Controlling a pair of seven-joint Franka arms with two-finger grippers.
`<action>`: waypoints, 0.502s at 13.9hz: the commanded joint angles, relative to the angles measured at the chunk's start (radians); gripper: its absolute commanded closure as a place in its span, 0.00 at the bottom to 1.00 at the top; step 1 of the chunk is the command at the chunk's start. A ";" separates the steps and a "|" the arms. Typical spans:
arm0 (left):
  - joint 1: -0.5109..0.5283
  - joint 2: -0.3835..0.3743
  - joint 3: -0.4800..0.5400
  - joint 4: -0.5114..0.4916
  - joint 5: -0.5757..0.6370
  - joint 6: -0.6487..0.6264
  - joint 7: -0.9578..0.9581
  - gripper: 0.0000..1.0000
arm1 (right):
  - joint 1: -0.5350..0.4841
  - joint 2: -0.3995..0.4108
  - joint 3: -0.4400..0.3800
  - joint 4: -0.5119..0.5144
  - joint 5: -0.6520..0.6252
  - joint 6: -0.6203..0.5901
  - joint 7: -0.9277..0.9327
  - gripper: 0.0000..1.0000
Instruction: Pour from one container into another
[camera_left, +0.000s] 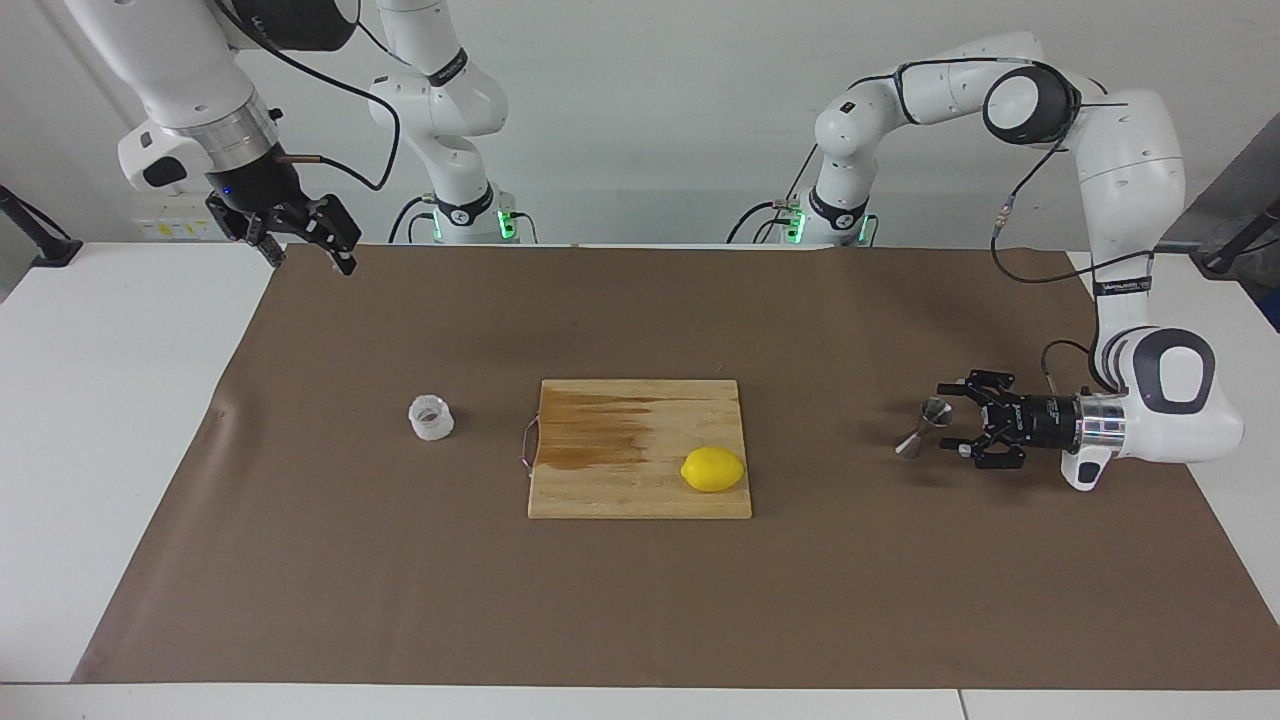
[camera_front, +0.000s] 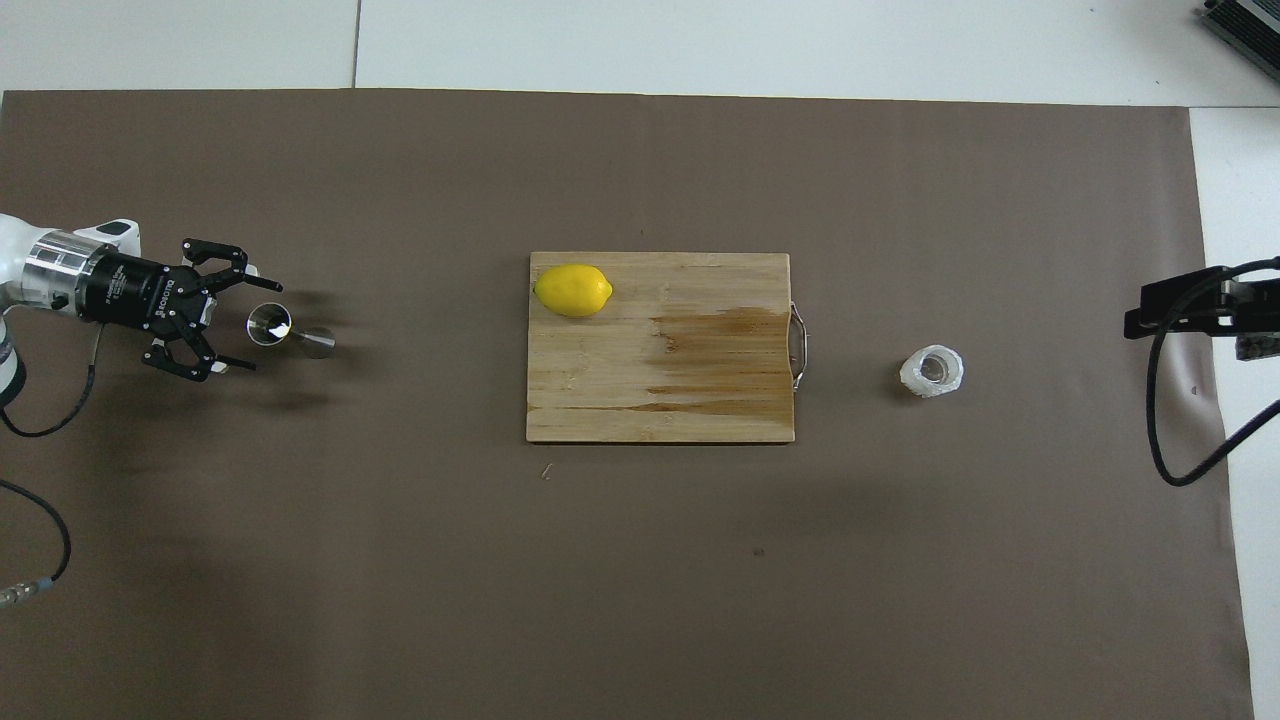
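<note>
Left gripper (camera_left: 948, 420): low over the brown mat (camera_left: 640, 600) at the left arm's end of the table, lying level, fingers spread wide and holding nothing.
Jigger (camera_left: 922, 427): stands on the mat just off the left gripper's fingertips, its upper cone about level with them; in the overhead view (camera_front: 288, 332) its rim sits at the mouth of the spread fingers, not clamped.
Plastic cup (camera_left: 431, 417): upright on the mat toward the right arm's end, beside the cutting board's handle, well apart from the jigger.
Right gripper (camera_left: 305, 250): waits raised over the mat's edge at the right arm's end, fingers spread, empty.
Cutting board (camera_left: 640, 400): mid-table, between cup and jigger.
Lemon (camera_left: 713, 469): on the board's corner farthest from the robots, toward the jigger.
</note>
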 joint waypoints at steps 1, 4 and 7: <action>0.044 0.023 -0.054 -0.011 0.009 0.009 -0.022 0.00 | -0.007 0.001 0.007 0.004 -0.006 -0.007 0.012 0.00; 0.057 0.029 -0.069 -0.018 0.009 0.009 -0.018 0.00 | -0.007 0.000 0.007 0.004 -0.006 -0.007 0.014 0.00; 0.057 0.029 -0.069 -0.018 0.009 0.009 -0.013 0.00 | -0.007 0.001 0.007 0.004 -0.006 -0.007 0.014 0.00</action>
